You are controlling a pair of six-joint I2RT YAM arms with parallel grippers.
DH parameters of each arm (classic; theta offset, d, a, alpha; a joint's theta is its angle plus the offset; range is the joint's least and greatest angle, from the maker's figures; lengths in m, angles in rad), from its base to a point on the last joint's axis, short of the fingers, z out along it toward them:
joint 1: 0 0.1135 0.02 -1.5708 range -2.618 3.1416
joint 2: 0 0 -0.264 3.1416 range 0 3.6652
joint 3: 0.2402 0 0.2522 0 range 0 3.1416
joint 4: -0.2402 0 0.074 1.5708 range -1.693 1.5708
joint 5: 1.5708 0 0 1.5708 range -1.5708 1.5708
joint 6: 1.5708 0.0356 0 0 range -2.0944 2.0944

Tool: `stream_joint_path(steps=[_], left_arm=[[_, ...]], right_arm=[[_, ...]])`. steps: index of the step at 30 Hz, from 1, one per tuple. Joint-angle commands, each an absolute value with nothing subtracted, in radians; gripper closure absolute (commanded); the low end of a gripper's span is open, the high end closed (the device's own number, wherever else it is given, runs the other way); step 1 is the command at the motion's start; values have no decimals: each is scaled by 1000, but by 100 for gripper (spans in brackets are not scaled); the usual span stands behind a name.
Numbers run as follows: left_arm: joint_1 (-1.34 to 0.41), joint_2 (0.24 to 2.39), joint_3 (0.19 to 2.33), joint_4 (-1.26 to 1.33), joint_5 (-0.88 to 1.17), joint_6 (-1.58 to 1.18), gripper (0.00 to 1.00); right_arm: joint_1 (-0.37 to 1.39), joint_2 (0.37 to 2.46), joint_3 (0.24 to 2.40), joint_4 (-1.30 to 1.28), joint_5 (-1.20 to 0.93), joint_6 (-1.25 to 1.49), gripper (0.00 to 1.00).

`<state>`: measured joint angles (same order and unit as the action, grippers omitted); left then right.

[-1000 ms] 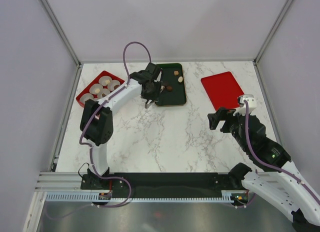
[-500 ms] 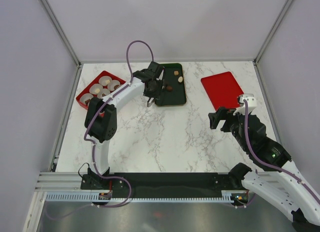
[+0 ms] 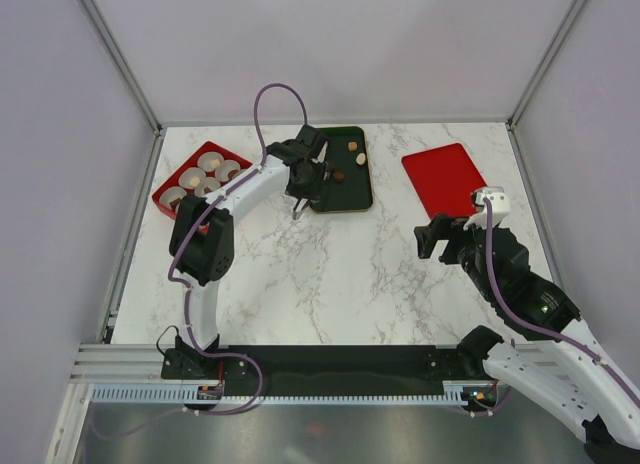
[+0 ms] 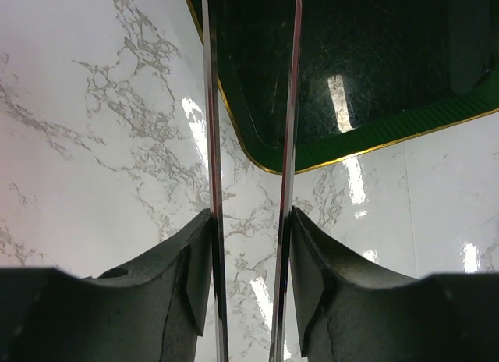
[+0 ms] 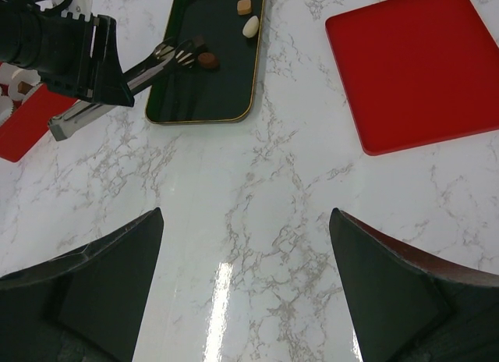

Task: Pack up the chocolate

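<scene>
Right wrist: tongs tip beside the dark piece on the tray

Four pieces of the chocolate lie loose on the green tray (image 5: 222, 89). A very dark one (image 5: 208, 61) is nearest the tongs, a brown one is beside it, and a cream one (image 5: 250, 26) and a tan one (image 5: 245, 6) lie toward the far end. The left tool (image 4: 249, 221) is pinching the metal tongs (image 5: 152, 65), one finger (image 4: 183, 268) pressed on each outer blade. The blades stand apart with nothing between them. Their tips lie just beside the dark piece, though whether they touch it cannot be told.

The right tool (image 5: 245, 218) hangs over bare bench (image 3: 340, 274) near the red lid (image 5: 421, 65), fingers spread wide and empty. At the far left stands the red box (image 3: 178, 168) of white paper cups (image 3: 210, 161). Some cups seem to hold dark pieces, but these are too small to be sure of.

Each piece is probably very light and firm, with a smooth rounded surface. Against polished metal it will likely be slippery and could squirt sideways or skid on the glossy tray floor. A hard squeeze might scuff or crack it. The surest hold looks to be across the widest middle, with both tips low against the tray and closed gently until the piece just stops sliding.
</scene>
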<state>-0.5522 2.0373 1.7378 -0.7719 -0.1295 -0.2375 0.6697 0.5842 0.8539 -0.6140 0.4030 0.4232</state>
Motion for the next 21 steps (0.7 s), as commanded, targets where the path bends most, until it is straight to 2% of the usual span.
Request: stream_joint_path(steps=[1,3,9,12,21], left_arm=[[-558,1990,1782,-799,-137,-224,52],[-558,1987,1790,-805,-117,-229,58],[-563,2003,1868,-874,-113,-235,61],[-569,1959,1841,-896,-132,-236,63],[-566,1778,1858,-982,-149,-273,63]], right_arm=[[672,597,884,-597,403,425,4],[670,594,877,-598,423,428,3],[670,609,871,-581,402,445,4],[670,626,879,-575,391,434,4],[670,626,940,-587,390,443,4]])
